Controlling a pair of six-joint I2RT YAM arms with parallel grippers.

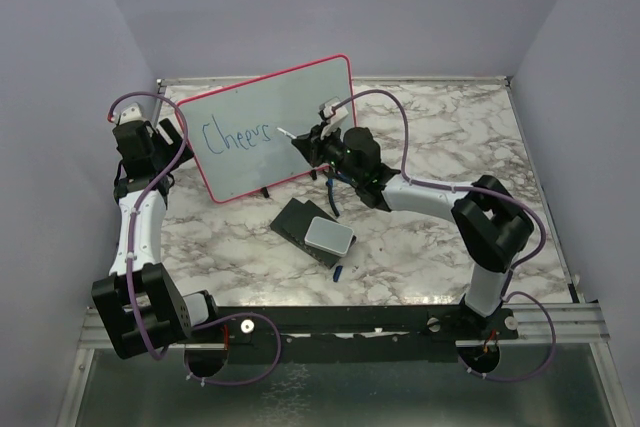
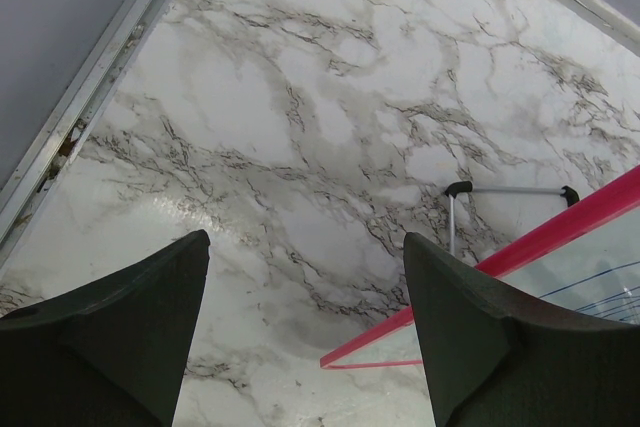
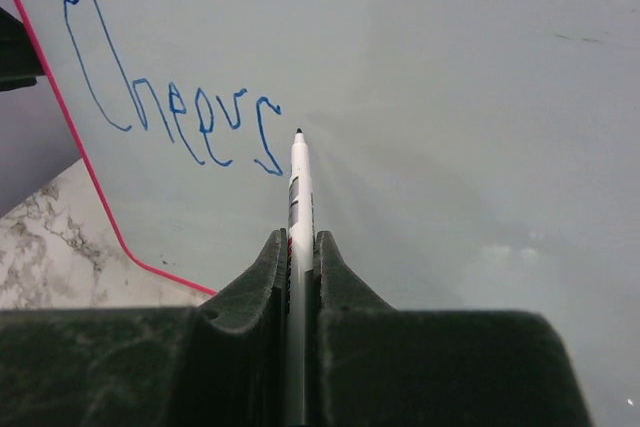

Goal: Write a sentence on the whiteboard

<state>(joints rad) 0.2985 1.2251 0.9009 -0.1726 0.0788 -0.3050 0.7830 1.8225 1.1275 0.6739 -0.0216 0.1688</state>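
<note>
- Pale lilac walls close in a marble-patterned tabletop (image 1: 440, 147). The whiteboard (image 1: 300, 137), white with a thin red-pink frame, stands propped and leaning back at the rear left-centre.
- The sentence (image 1: 236, 135) so far is one blue handwritten word, "Cheers", on the board's left half. The rest of the board is blank, so most of the writing looks yet to be done.
- The right fingers (image 3: 265, 267) are closed tight on a white marker (image 3: 300, 207), which points straight out at the board. Its dark tip sits just right of the final "s"; I cannot tell whether it touches the surface.
- To do this step well, the next word probably needs a clear gap after "Cheers", with letters of the same height. Light, even pressure matters, because a hard push could rock the propped board backwards.
- The left fingers (image 2: 150, 307) are spread wide and hold nothing. They hang over bare marble just beside the board's lower left corner, not touching it.
- A dark eraser block (image 1: 318, 232) with a grey-white pad lies in front of the board.
</note>
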